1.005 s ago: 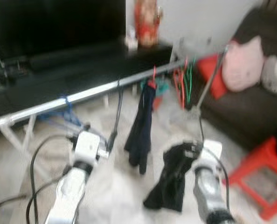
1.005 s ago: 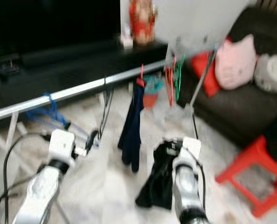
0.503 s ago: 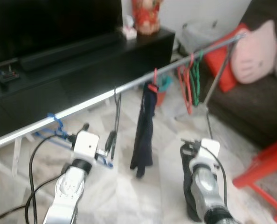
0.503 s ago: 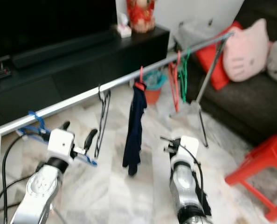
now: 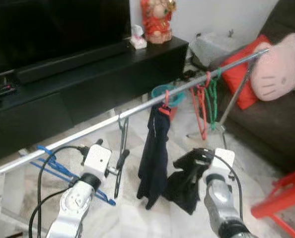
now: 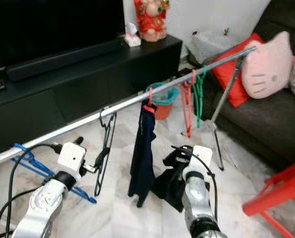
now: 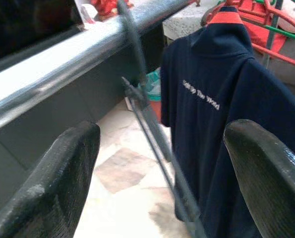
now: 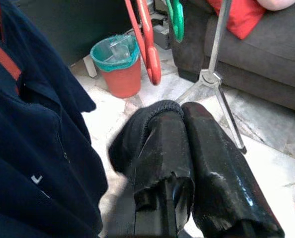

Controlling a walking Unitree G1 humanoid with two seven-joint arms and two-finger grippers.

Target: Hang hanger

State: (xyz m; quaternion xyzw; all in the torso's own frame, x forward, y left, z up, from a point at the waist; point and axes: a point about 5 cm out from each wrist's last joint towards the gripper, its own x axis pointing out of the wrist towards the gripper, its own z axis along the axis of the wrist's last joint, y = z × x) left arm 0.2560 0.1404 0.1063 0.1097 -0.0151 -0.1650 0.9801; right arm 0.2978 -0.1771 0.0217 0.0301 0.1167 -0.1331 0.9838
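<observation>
Big picture: long silver rail (image 6: 137, 101) runs diagonally across the room in front of the black TV cabinet (image 6: 88, 74), far end on a stand by the dark sofa (image 6: 266, 124). Already hooked on the rail: a navy shirt (image 6: 141, 148) on a red hanger near the middle, a bunch of red and green hangers (image 6: 189, 99) further toward the sofa, a blue hanger (image 6: 38, 168) low at the near end. The task's thing, the black hanger (image 6: 106, 148), has its hook over the rail between the blue one and the shirt, frame dangling straight down and bare. Left gripper (image 7: 162, 168) sits just behind it, fingers spread wide either side of the wire, not touching. Right gripper (image 8: 187, 163) is low beside the shirt, fingers pressed together on a black garment (image 5: 187, 183) that droops toward the floor. My read: the hanger is effectively hung, so the job now is not to knock it off. Pull the left gripper straight back along its own axis, keep the spread, no sideways sweep, as the wire is thin and will swing or unhook on a light tap. Keep the right arm still or low so the cloth doesn't snag the shirt hem. Watch the left arm's cable (image 6: 18, 168) near the blue hanger.
</observation>
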